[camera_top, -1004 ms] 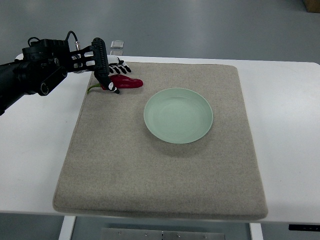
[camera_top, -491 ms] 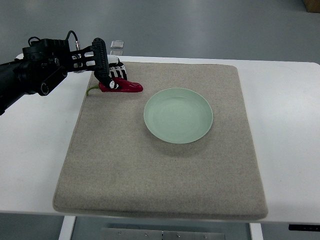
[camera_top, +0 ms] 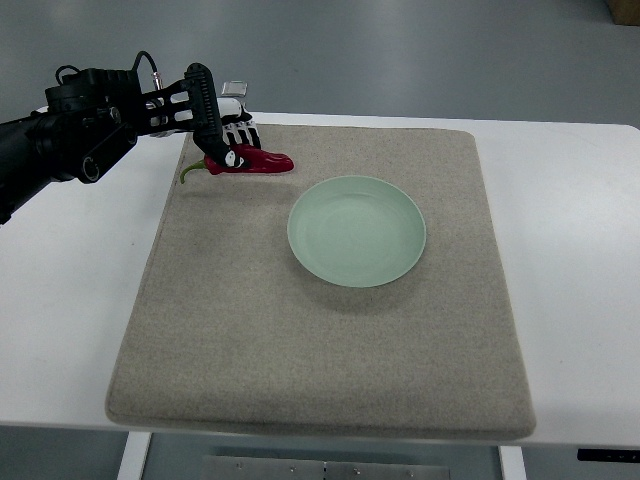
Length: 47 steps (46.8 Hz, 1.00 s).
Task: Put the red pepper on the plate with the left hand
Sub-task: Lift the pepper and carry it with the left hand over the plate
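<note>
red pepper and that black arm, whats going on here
The robot's left hand is closed on the red pepper at the far left corner of the grey mat, which covers a white table. The pepper's green stem pokes out to the left. The pale green plate near the mat's middle holds nothing yet. The right arm is not in view.
</note>
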### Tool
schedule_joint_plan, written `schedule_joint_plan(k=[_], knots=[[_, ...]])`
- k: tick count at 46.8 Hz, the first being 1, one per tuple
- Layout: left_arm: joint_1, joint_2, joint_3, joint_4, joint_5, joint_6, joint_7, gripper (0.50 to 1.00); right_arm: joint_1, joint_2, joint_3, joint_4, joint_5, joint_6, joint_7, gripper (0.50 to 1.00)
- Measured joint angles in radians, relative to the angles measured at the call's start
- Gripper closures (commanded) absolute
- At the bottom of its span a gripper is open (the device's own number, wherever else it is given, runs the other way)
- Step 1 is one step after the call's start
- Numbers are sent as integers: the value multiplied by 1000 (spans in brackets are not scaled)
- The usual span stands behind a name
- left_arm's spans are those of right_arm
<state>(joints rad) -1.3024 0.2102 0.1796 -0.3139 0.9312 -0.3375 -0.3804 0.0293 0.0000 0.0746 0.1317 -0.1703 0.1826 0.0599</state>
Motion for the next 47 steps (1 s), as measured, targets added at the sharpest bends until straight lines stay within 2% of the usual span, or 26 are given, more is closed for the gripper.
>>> schedule_joint_plan(k=[10,32,47], knots=[[-24,-34,-47,-49,1,21,-11,1000,0,0,0,0,0,0,0,568],[-25,-167,-48,-72,4,22,-11,1000,0,0,0,0,0,0,0,568],[-31,-180,-46,-140,10,22,-12,1000,-1,0,0,0,0,0,0,568]])
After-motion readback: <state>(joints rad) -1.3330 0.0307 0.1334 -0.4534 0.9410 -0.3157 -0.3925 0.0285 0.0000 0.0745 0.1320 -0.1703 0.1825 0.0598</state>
